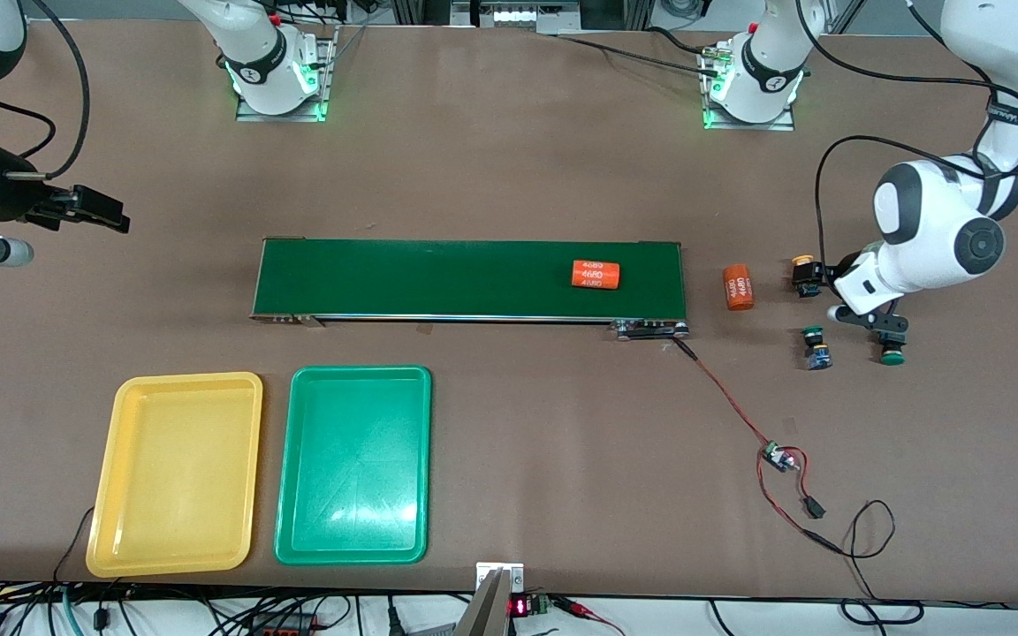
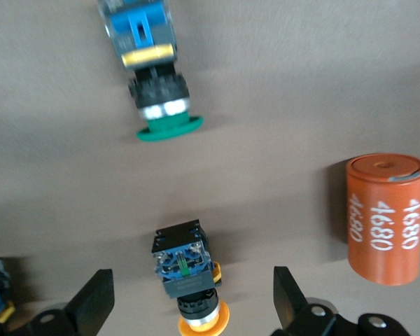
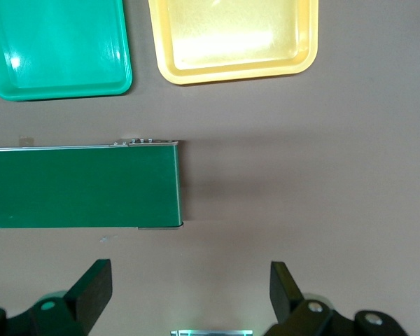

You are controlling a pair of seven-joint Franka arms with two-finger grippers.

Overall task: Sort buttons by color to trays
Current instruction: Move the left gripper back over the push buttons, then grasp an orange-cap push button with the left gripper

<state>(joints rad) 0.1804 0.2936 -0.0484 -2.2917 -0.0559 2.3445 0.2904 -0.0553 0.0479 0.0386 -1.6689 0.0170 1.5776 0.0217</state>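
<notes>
Long green belt (image 1: 469, 279) across mid-table, one orange cylinder (image 1: 596, 275) lying on it. Nearer the camera, yellow tray (image 1: 120, 521) and green tray (image 1: 297, 530) side by side, nothing in them. Left gripper (image 2: 189, 297) spread wide, low over a yellow button (image 1: 803, 275); two green buttons (image 1: 815, 346) nearby. Right gripper (image 3: 189, 290) released, waiting above bare table.

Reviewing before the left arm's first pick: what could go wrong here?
1. The left claw hangs open over the yellow-capped button, which lies on its side; its round cap could roll or slip as the fingers close.
2. The orange 4680 cylinder lies close beside it, so a finger might knock it.
3. A green-capped button lies near and could be nudged.
</notes>
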